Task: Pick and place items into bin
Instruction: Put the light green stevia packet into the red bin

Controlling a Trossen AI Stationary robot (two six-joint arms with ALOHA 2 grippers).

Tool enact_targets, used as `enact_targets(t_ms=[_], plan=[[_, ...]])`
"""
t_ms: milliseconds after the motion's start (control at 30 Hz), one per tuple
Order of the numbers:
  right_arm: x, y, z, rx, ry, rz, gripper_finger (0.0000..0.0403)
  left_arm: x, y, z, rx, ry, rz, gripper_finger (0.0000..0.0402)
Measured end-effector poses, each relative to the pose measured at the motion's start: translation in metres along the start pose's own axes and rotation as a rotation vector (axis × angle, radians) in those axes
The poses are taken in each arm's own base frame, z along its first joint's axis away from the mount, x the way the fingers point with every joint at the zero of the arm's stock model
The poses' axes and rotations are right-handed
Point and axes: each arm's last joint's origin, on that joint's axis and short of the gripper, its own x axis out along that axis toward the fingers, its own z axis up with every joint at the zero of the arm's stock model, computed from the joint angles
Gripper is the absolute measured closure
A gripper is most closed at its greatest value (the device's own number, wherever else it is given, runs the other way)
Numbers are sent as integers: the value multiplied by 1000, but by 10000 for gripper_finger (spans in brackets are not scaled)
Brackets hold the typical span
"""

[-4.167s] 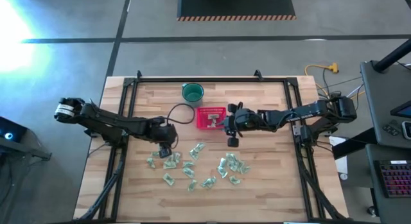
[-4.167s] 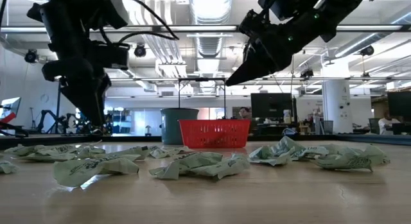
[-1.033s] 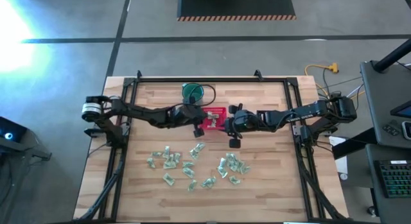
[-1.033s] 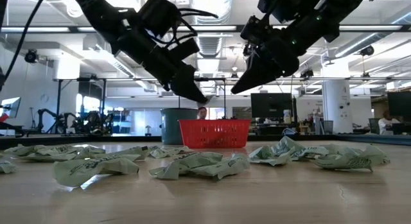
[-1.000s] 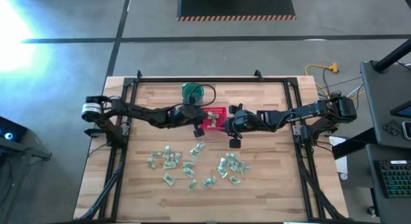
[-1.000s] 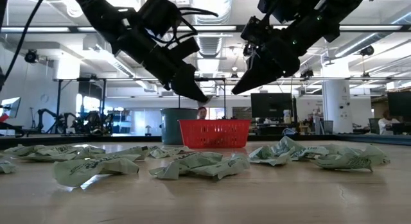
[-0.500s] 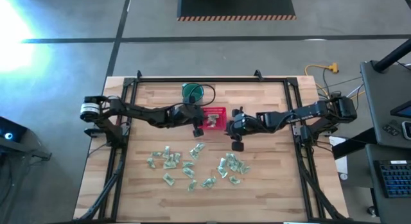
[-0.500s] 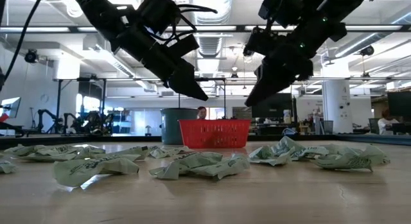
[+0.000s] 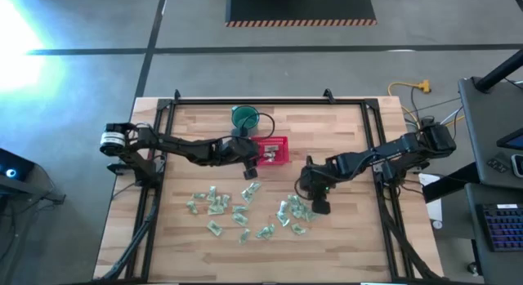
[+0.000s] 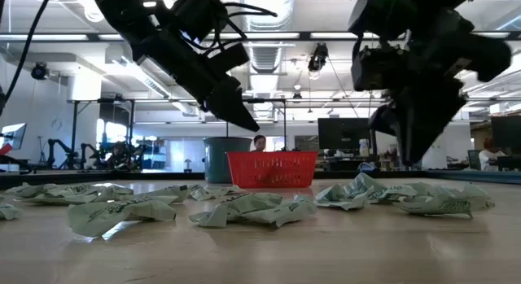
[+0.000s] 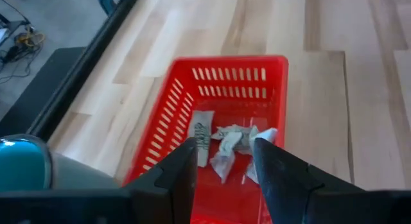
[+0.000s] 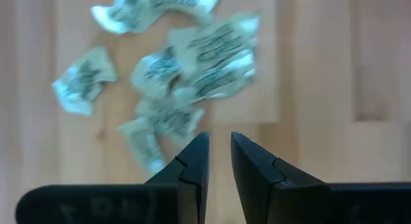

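Left arm: I see it reaching in from the left edge of the table (image 9: 343, 138), left gripper (image 9: 252, 165) hovering just off the red basket's (image 9: 276, 148) near-left side.
Left fingers: spread apart in my wrist view, nothing between them (image 11: 221, 176).
Cup: dark green cup (image 9: 244, 117) sits just behind-left of the basket.
Basket: near table centre, toward the far side; a few wrapped pieces (image 11: 226, 142) lie in it.
Loose pieces: pale green-and-white wrappers (image 9: 245, 210) scattered across the near half of the table.
Right arm: right gripper (image 9: 319, 202) poised over the right-hand cluster (image 12: 192, 63).
Right fingers: narrow gap, empty, above the wrappers.
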Motion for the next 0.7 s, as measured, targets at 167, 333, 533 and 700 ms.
enact_targets(t_ms=[167,333,533,700], plan=[[2,14,-3,-19,4,36,346,-4,1,3,-8,-16,2,264],[4,23,-4,-68,-10,36,346,-4,1,3,-10,-16,1,264],[4,26,2,-96,-94,1,331,-5,-2,4,-7,-19,-6,264],[5,24,0,-81,-91,-9,294,-6,-4,4,-3,-20,-12,264]])
